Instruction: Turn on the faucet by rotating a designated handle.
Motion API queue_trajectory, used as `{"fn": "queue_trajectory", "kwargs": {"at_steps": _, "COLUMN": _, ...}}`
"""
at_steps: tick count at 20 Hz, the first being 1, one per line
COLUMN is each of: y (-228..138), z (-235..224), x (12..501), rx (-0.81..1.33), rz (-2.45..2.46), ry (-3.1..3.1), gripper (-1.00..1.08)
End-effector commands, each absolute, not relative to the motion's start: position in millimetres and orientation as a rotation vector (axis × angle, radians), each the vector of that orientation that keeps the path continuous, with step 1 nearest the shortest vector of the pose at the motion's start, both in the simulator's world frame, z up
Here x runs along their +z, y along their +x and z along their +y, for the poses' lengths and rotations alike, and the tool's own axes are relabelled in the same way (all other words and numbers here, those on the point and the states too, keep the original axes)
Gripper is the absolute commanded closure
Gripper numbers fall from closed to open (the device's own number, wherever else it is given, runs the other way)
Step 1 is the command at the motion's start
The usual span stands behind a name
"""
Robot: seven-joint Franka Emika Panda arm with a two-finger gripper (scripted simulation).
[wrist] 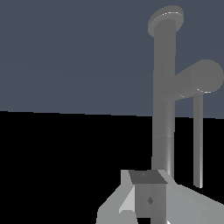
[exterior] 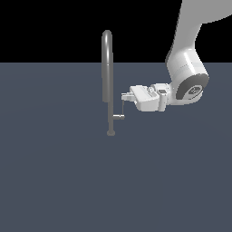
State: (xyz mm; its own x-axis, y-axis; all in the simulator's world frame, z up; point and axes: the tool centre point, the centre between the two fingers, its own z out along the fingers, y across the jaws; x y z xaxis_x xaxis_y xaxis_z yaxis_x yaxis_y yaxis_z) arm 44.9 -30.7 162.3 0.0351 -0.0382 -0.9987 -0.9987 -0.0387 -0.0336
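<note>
A flat, dark slate-blue floor (exterior: 59,181) bears only the faucet (exterior: 108,81) on its small round base.

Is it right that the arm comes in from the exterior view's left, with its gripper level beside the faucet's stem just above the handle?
Not quite: the arm comes in from the exterior view's right. The gripper is level beside the faucet stem, just above the handle.

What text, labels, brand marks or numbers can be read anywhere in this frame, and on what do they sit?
No readable text in either view.
Arm joint cap: a small dark emblem, too small to read.
Hand: plain white, with a tiny diamond mark seen from the wrist view, not a character.
Faucet and handle: bare grey metal, no markings.
</note>
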Motion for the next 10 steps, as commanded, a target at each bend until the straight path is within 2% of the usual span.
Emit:
{"fn": "queue_trajectory", "kwargs": {"at_steps": 1, "y": 46.1, "z": -28.9, "x": 154.7, "rx": 1.202, "rz": 1.204, "ry": -1.241, "gripper": 1.08}}
{"fn": "queue_trajectory", "kwargs": {"at_steps": 10, "y": 46.3, "z": -27.3, "x": 148.7, "rx": 1.209, "rz": 1.211, "ry": -1.213, "gripper": 1.08}}
